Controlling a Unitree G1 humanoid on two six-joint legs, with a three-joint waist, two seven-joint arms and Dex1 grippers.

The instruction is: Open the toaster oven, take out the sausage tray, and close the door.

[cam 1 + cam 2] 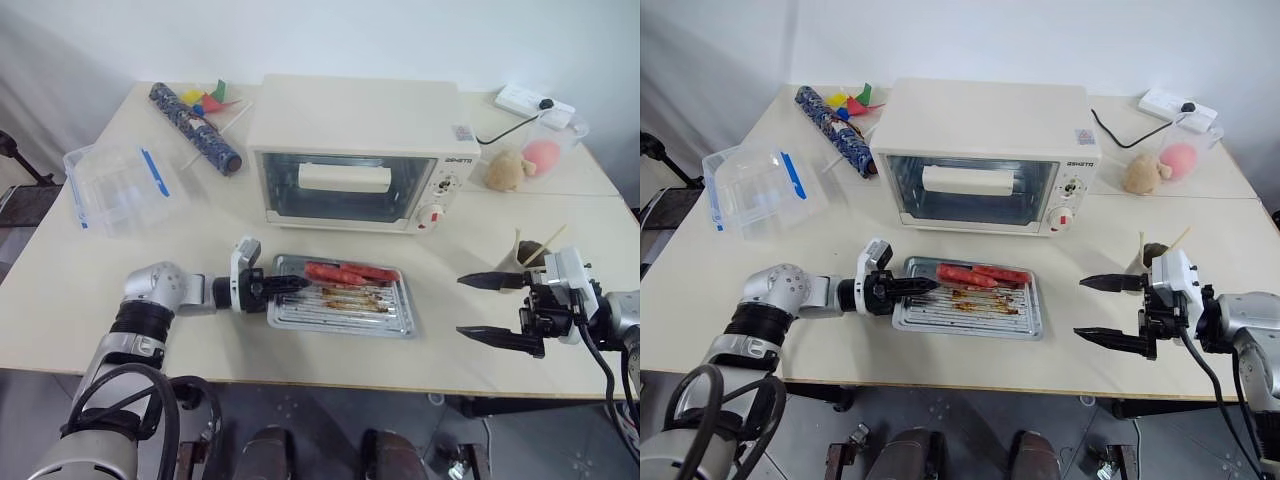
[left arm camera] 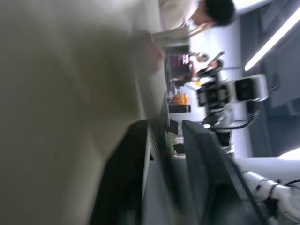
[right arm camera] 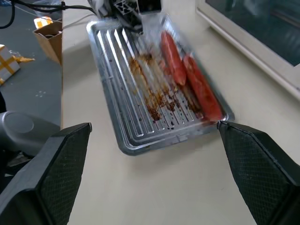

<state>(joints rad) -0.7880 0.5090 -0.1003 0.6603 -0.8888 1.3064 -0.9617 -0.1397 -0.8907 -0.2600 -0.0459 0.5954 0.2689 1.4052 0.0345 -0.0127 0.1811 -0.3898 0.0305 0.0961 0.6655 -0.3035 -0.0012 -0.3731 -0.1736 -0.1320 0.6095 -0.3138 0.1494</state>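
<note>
The cream toaster oven (image 1: 360, 115) stands at the back middle of the table, its glass door (image 1: 345, 203) shut upright, with the white bar handle (image 1: 345, 177) across it. In front of it the silver ribbed sausage tray (image 1: 345, 312) lies flat on the table, with red sausages (image 1: 350, 272) along its far side and brown grease stains. My left gripper (image 1: 287, 285) lies level at the tray's left rim, jaws slightly apart with the rim between them. My right gripper (image 1: 460, 306) hovers wide open to the right of the tray (image 3: 117, 93), clear of it, holding nothing.
A clear plastic box with blue clips (image 1: 120, 188) sits at the left. Behind it lie a patterned roll (image 1: 195, 127) and a colourful pinwheel (image 1: 215, 100). On the right are a paper cup with sticks (image 1: 530, 250), a beige toy (image 1: 505, 170), a pink object (image 1: 543, 155) and a power strip (image 1: 535, 100).
</note>
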